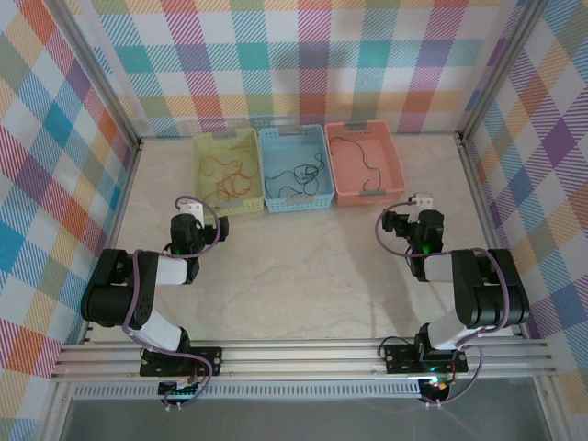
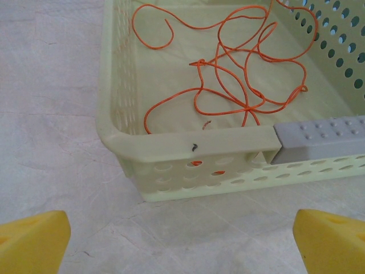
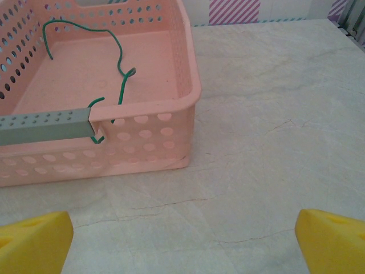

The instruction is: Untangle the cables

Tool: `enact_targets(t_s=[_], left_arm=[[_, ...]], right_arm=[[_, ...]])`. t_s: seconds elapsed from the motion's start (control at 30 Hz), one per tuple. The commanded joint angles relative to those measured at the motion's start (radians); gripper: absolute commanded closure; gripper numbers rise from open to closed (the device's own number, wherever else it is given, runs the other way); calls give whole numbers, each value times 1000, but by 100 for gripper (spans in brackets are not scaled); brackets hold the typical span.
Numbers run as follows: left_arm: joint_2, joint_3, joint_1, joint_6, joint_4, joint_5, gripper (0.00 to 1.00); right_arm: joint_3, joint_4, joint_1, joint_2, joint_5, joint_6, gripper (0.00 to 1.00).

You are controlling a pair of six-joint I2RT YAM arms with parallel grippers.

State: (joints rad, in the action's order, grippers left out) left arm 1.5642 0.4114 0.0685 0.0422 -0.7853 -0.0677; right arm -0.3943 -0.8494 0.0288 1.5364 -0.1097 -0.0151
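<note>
We see the left gripper (image 2: 182,246) spread wide and empty, near the yellow basket's (image 2: 171,148) front wall. The orange cables (image 2: 199,63) lie tangled inside, just beyond. The right gripper (image 3: 182,246) is likewise spread and empty. The green cable (image 3: 118,54) sits in the pink basket (image 3: 191,85), ahead and to its left. The black cables (image 1: 296,175) lie in the blue basket (image 1: 299,206) between.

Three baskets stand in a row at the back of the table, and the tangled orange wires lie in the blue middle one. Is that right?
Not quite. Three baskets do stand in a row, but the tangled orange wires lie in the pale yellow-green basket on the left, not in the blue basket in the middle. The left wrist view shows this plainly, and the top view agrees.
</note>
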Motion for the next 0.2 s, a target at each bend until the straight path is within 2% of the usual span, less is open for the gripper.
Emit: enact_targets(t_s=[0.0, 0.17], left_arm=[[0, 12, -4, -1, -12, 9, 0], [-1, 12, -3, -2, -12, 9, 0]], right_arm=[[-11, 3, -2, 2, 22, -13, 0], [-5, -5, -2, -1, 21, -13, 0]])
